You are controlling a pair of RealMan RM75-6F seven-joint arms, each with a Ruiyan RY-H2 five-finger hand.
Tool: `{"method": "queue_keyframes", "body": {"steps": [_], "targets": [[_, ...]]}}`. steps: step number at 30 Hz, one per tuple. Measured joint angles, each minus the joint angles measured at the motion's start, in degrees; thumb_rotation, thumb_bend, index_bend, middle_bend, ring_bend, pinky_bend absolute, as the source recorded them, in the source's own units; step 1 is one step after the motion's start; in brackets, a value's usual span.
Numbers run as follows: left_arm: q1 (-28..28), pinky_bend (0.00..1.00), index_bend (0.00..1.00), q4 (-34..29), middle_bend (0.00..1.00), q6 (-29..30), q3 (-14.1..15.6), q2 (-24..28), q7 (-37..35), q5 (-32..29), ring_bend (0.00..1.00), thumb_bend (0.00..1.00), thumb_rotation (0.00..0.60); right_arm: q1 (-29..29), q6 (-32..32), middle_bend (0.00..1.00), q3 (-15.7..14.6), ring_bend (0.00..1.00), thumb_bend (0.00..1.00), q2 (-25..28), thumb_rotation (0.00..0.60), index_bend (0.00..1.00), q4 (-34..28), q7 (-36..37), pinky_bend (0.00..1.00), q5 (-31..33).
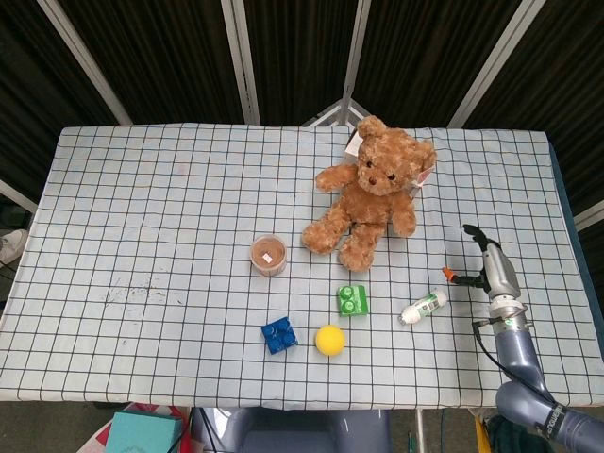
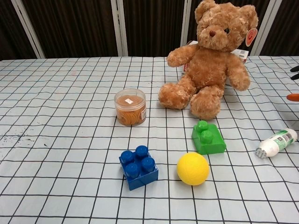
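My right hand hovers over the right side of the table, just right of a small white bottle that lies on its side. The hand holds nothing, and its orange-tipped thumb sticks out to the left, apart from the dark fingers. In the chest view only the fingertips poke in at the right edge, above the bottle. My left hand is in neither view.
A brown teddy bear sits at the back centre. In front of it are a clear jar of brown stuff, a green brick, a blue brick and a yellow ball. The checked cloth covers the table.
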Motion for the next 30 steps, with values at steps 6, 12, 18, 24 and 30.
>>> {"method": "queue_keyframes", "body": {"steps": [6, 12, 18, 24, 30], "targets": [[-0.34, 0.14, 0.20, 0.25, 0.07, -0.80, -0.20, 0.06, -0.33, -0.61, 0.01, 0.17, 0.600, 4.17, -0.53, 0.25, 2.28, 0.20, 0.25, -2.49, 0.600, 0.24, -0.13, -6.57, 0.00, 10.33], [-0.34, 0.14, 0.20, 0.56, 0.07, -1.07, -0.39, 0.24, -1.07, -1.16, 0.01, 0.17, 0.600, 8.20, -0.54, 0.25, 5.03, 0.20, 0.25, -4.61, 0.600, 0.25, 0.20, -10.95, 0.00, 20.13], [-0.61, 0.14, 0.20, 0.70, 0.07, -1.77, -0.48, 0.23, -1.00, -1.64, 0.01, 0.17, 0.600, 11.22, 1.46, 0.25, 7.16, 0.20, 0.25, -6.97, 0.600, 0.26, 0.24, -13.57, 0.00, 26.50], [-0.53, 0.14, 0.20, 0.79, 0.07, -1.76, -0.60, 0.38, -1.50, -1.96, 0.01, 0.17, 0.600, 13.85, 5.77, 0.26, 9.17, 0.21, 0.25, -10.22, 0.600, 0.26, 2.06, -15.96, 0.00, 31.03], [-0.52, 0.14, 0.20, 1.07, 0.07, -2.00, -0.77, 0.54, -2.08, -2.39, 0.01, 0.17, 0.600, 16.22, 8.62, 0.32, 10.65, 0.26, 0.25, -12.94, 0.600, 0.32, 4.41, -18.54, 0.00, 33.41]]}}
